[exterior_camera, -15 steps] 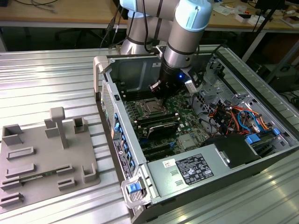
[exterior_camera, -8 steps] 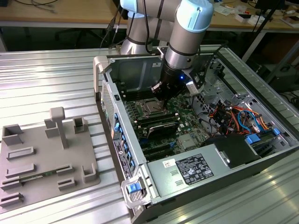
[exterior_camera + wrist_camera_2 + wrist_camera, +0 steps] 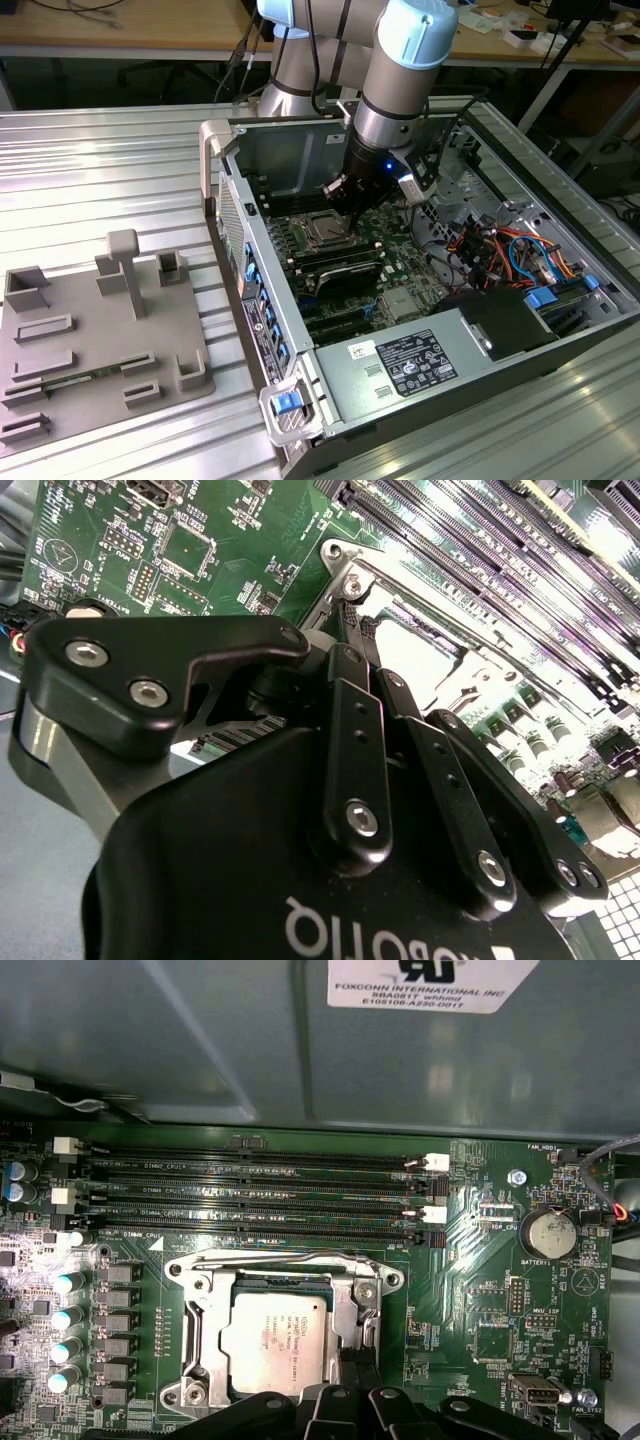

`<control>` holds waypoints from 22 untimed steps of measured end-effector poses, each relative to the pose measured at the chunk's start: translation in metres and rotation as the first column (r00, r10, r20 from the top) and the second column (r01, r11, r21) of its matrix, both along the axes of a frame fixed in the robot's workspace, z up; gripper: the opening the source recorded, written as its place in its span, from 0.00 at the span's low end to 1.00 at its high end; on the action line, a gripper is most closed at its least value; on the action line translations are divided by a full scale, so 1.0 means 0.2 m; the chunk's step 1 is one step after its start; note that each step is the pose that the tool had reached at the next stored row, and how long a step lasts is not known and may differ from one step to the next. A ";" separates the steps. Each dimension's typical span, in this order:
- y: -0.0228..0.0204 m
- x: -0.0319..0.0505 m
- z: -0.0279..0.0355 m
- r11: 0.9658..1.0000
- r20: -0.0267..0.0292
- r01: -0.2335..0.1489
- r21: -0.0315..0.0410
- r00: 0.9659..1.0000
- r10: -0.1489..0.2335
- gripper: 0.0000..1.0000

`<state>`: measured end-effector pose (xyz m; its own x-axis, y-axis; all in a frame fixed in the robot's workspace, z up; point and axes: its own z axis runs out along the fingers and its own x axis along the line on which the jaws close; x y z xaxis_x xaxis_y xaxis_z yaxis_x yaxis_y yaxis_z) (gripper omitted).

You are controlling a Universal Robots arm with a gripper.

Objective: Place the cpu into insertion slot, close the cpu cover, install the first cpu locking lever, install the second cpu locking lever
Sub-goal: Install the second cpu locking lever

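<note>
The cpu [image 3: 275,1340] lies silver face up in the insertion slot, whose contact field is hidden under it. The silver cpu cover [image 3: 205,1305] is folded flat over the chip's edges, and a thin wire lever [image 3: 290,1256] runs along one edge of the frame. In the exterior view my gripper [image 3: 338,205] hangs just above the socket [image 3: 325,232] inside the open computer case. Its black fingers [image 3: 335,1405] reach to the socket's edge in the first wrist view. In the second wrist view the gripper [image 3: 345,630] has its fingers drawn together, with the tips at a corner of the cover [image 3: 400,600].
Long black memory slots [image 3: 260,1195] lie beside the socket, with the grey case wall [image 3: 300,1050] behind them. A coin battery [image 3: 550,1232] and capacitors [image 3: 65,1310] sit nearby. The power supply [image 3: 410,365], coloured cables [image 3: 500,250] and a grey fixture tray [image 3: 90,330] surround the work area.
</note>
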<state>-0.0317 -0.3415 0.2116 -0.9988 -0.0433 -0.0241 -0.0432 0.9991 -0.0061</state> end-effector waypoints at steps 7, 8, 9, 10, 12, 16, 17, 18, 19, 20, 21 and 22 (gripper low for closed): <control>0.000 0.000 0.000 1.000 0.000 0.001 0.000 1.000 -0.001 0.11; 0.000 0.000 0.000 1.000 0.000 0.001 0.000 1.000 -0.001 0.11; 0.000 0.000 0.006 1.000 0.000 0.001 -0.001 1.000 -0.001 0.11; 0.000 0.000 0.012 1.000 0.000 0.001 -0.002 1.000 -0.001 0.11; 0.000 0.000 0.028 1.000 0.000 0.001 -0.004 1.000 -0.001 0.11; -0.005 0.000 0.049 1.000 0.000 0.001 -0.009 1.000 -0.001 0.11; -0.006 0.000 0.050 1.000 0.000 0.001 -0.010 1.000 -0.001 0.11; -0.009 0.000 0.052 1.000 0.000 0.001 -0.013 1.000 -0.001 0.11; -0.012 0.000 0.054 1.000 0.000 0.001 -0.015 1.000 -0.001 0.11; -0.017 0.000 0.058 1.000 0.000 0.001 -0.019 1.000 -0.001 0.11; -0.020 0.000 0.062 1.000 0.000 0.001 -0.022 1.000 -0.001 0.11; -0.022 0.000 0.065 1.000 0.000 0.001 -0.024 1.000 -0.001 0.11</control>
